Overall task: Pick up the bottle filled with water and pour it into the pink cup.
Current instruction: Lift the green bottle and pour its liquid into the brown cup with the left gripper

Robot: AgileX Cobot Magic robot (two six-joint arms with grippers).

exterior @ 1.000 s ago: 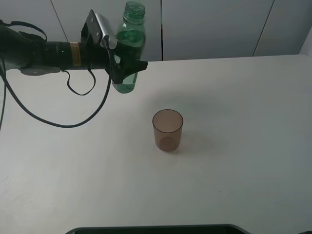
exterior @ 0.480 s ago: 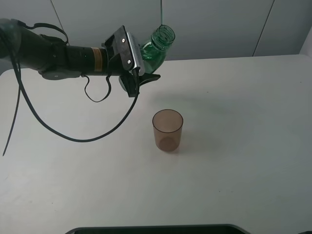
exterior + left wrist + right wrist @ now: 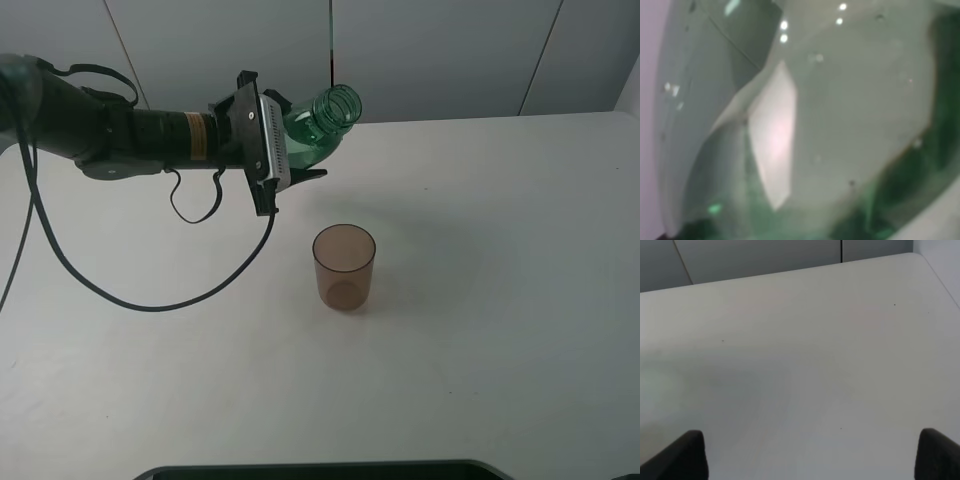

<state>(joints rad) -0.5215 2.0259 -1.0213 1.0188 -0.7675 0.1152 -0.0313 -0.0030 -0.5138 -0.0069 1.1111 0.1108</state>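
Left gripper (image 3: 297,152): found clamped on the bottle (image 3: 322,118), gripping it about the lower body, with one dark finger (image 3: 303,176) visible under it. The left arm (image 3: 100,135) reached in from the left edge of the table (image 3: 520,320), running roughly level above the far-left part of the surface. A black cable (image 3: 150,297) hung from the arm in a loop.

Bottle: held in the air, clear of the table, close to the far edge and left of centre. It was tilted well over, with the open, uncapped neck pointing up and toward the right edge. In the left wrist view the green-tinted bottle wall (image 3: 850,115) filled almost the whole picture at close range and out of focus; the water level could not be read from it.

Pink cup (image 3: 344,266): stood upright on the table near the centre, nearer the near edge than the bottle, apart from both bottle and gripper. Whether the bottle's mouth lay directly above the cup could not be judged. Whether the cup held liquid could not be determined.

Right gripper (image 3: 812,456): fingers spread wide with nothing between them, only the two dark fingertips (image 3: 686,456) showing, above bare table near the far right corner.
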